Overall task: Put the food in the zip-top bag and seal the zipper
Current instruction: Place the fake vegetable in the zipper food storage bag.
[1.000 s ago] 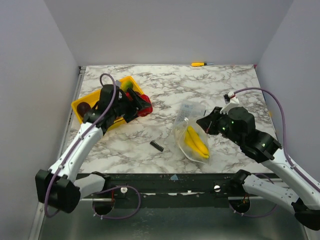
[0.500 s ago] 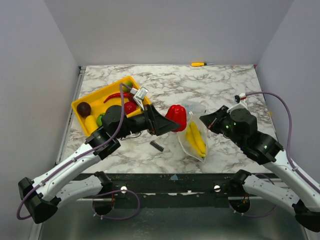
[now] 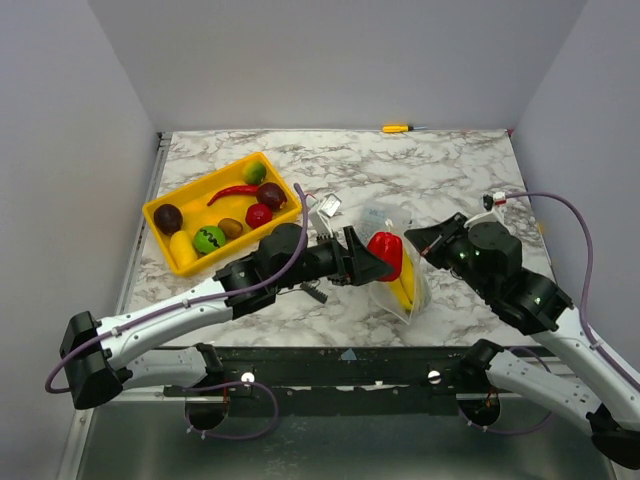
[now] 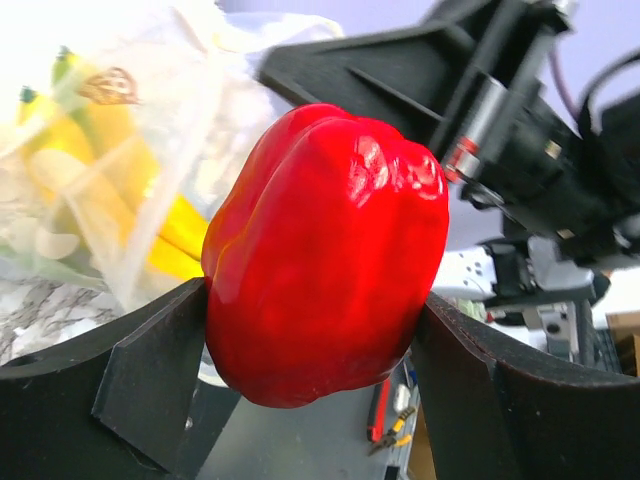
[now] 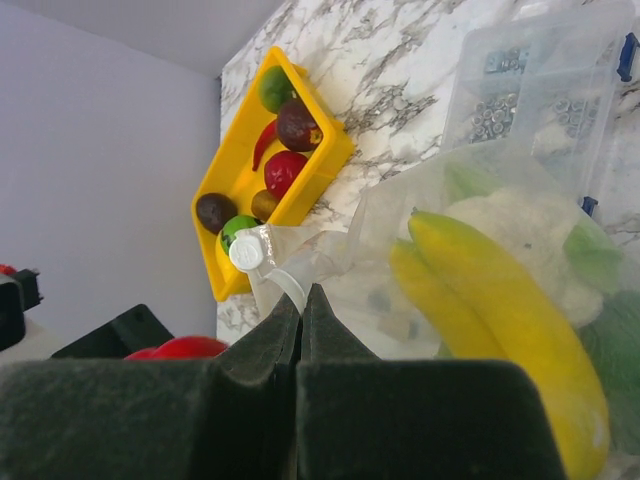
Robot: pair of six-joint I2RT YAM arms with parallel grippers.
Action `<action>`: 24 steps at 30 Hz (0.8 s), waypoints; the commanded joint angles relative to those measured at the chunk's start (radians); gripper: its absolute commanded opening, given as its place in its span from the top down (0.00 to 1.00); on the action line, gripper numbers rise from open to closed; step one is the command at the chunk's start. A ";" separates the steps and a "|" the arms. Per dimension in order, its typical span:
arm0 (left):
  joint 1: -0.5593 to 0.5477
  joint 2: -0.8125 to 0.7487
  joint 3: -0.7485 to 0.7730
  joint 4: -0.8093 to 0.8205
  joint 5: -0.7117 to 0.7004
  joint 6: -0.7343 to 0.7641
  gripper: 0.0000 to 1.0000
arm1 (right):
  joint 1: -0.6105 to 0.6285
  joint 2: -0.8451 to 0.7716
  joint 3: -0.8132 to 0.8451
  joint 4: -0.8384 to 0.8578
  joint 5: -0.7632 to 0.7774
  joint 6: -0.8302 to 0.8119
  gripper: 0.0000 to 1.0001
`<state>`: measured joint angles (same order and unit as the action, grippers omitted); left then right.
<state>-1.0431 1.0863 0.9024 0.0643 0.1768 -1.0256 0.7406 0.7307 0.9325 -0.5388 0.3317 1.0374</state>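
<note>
From the near edge of the marble table (image 3: 450,160), my left arm stretches low and long towards the middle. My left pincer (image 3: 384,262) is spread wide around a glossy red bell pepper (image 4: 330,250), with a black finger (image 4: 150,390) pressed to each flank. The pepper hangs off the table at the mouth of the zip-top bag (image 3: 410,298).

My right arm comes in from the other side with its elbow bent and its wrist turned towards the left arm. My right pincer (image 5: 301,310) is pressed together, nipping the bag's thin upper edge and holding the pouch propped up. Inside lie two yellow bananas (image 5: 500,300) and a white cauliflower (image 5: 505,222). A small brown mark on the film is too blurred to read.

Just behind the bag stands a clear organiser box (image 5: 540,90) of small hardware. Farther left, the yellow tray (image 3: 160,232) holds the other toy fruits and vegetables (image 3: 259,215), a red chilli among them. A yellow-handled tool (image 3: 397,128) lies at the far edge.
</note>
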 commanded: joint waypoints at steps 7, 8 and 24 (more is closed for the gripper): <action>-0.030 0.127 0.115 -0.175 -0.108 -0.093 0.29 | 0.004 -0.034 -0.029 0.073 0.049 0.058 1.00; -0.032 0.137 0.127 -0.197 -0.108 -0.090 0.26 | 0.004 -0.035 -0.030 0.076 0.049 0.059 1.00; -0.049 0.133 0.174 -0.296 -0.120 -0.007 0.02 | 0.004 -0.020 -0.023 0.079 0.064 0.034 1.00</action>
<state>-1.0851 1.2388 1.0607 -0.2039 0.0872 -1.0843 0.7406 0.7128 0.8898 -0.5064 0.3511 1.0748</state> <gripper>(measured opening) 0.982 0.005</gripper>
